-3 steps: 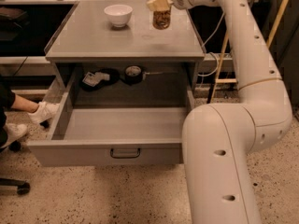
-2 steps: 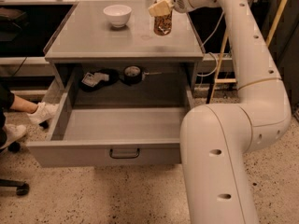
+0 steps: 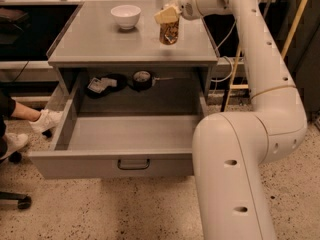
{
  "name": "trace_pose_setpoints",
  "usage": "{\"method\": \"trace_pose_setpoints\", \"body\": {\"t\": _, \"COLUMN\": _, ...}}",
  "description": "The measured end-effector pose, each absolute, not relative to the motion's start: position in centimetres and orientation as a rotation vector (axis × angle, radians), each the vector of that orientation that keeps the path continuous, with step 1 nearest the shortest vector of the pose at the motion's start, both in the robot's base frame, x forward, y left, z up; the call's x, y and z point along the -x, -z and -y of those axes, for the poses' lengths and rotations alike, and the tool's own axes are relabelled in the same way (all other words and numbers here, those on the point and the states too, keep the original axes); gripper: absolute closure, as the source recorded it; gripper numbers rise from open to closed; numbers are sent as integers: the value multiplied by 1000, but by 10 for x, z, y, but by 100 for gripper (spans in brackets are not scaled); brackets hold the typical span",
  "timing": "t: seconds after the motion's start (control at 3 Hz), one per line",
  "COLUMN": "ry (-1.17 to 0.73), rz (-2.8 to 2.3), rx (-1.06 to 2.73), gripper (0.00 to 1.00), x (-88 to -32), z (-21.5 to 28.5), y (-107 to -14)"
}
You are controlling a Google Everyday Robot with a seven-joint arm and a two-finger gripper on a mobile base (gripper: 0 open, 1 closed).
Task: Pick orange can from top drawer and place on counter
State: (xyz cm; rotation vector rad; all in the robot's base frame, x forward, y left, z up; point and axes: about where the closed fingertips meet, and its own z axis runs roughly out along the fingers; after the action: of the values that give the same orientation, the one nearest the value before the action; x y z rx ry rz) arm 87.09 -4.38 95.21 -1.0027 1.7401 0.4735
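One orange-brown aluminium drink can (image 3: pixel 169 33): upright, seen against the flat grey metal counter (image 3: pixel 100 46), toward 1 o'clock from the counter's middle. Whether its base meets the surface cannot be told; a thin gap cannot be ruled out.

One cream-tipped parallel-jaw gripper (image 3: pixel 167 16) on a white jointed arm (image 3: pixel 280 84): at the can's top rim, at 12 o'clock of the can, touching it. Still grasping it.

One wide shallow grey metal top drawer (image 3: pixel 75 166): standing open at 6 o'clock of the counter, with a small dark bar handle (image 3: pixel 133 164) at the centre of its front. No can shows inside.

Two dark unidentified items (image 3: pixel 105 84) (image 3: pixel 142 78): at the drawer's back, toward 12 o'clock.

One small white ceramic bowl (image 3: pixel 125 15): on the counter at 11 o'clock, well apart from the can.

Progress, as judged: the pick from the drawer is done and the can is at its destination, so the task looks close to its end. What remains is lowering the can onto the counter if there is still a gap, letting go, and lifting the gripper away without tipping the can.
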Motion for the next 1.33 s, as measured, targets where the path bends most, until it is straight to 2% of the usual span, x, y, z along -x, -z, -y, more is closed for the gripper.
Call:
{"method": "trace_pose_setpoints", "body": {"t": 0.33, "ry": -574, "rz": -1807, "rx": 980, "gripper": 100, "x": -868, "z": 33, "y": -922}}
{"method": "trace_pose_setpoints", "body": {"t": 0.67, "ry": -578, "rz": -1812, "rx": 980, "gripper": 100, "x": -868, "z": 31, "y": -920}}
{"method": "trace_pose_setpoints", "body": {"t": 1.0, "ry": -579, "rz": -1812, "rx": 980, "gripper": 81, "x": -868, "z": 31, "y": -920}}
{"method": "trace_pose_setpoints", "body": {"t": 1.33, "ry": -579, "rz": -1812, "rx": 980, "gripper": 58, "x": -868, "z": 31, "y": -920}}
